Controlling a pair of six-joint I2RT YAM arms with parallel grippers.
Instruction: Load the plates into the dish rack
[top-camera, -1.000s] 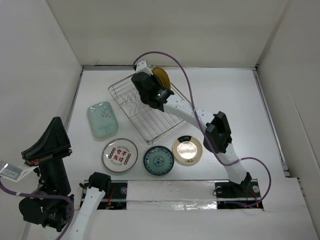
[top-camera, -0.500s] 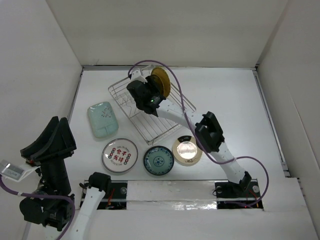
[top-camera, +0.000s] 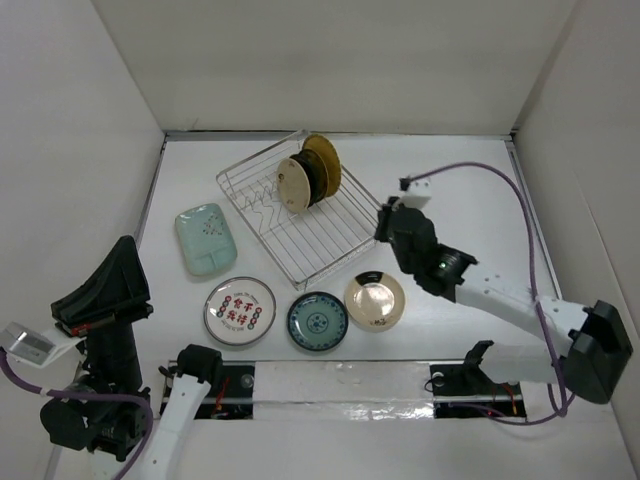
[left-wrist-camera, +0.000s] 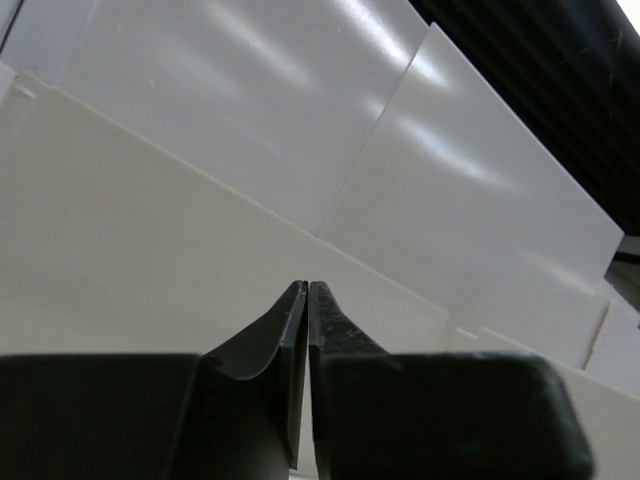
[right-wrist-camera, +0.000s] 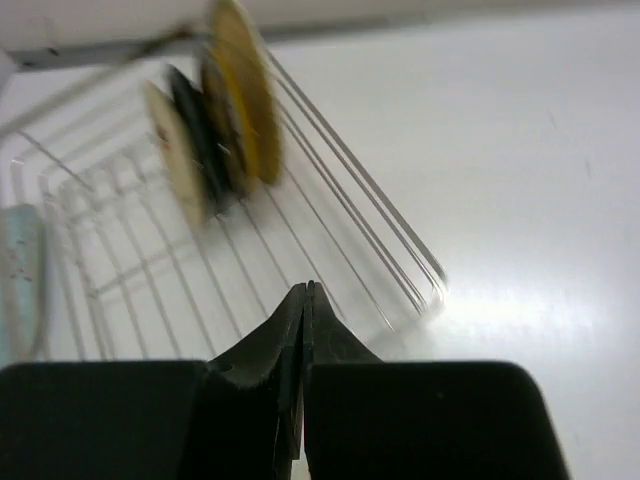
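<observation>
White tabletop (top-camera: 470, 200), white walls round it. Dish rack (top-camera: 330, 235) sits far-centre w/ 3 plates upright in its tines: tan plate (top-camera: 293, 183), dark plate (top-camera: 314, 180), yellow plate (top-camera: 327, 160). Flat on the table: pale green dish (top-camera: 206, 238) left of rack; red-character plate (top-camera: 240, 310), teal plate (top-camera: 317, 320), cream-gold plate (top-camera: 375, 299) in a near row. Right gripper (right-wrist-camera: 303, 300) hovers just right of rack, fingers together, empty. Left gripper (left-wrist-camera: 306, 300) raised near-left, fingers together, nothing btwn them.
</observation>
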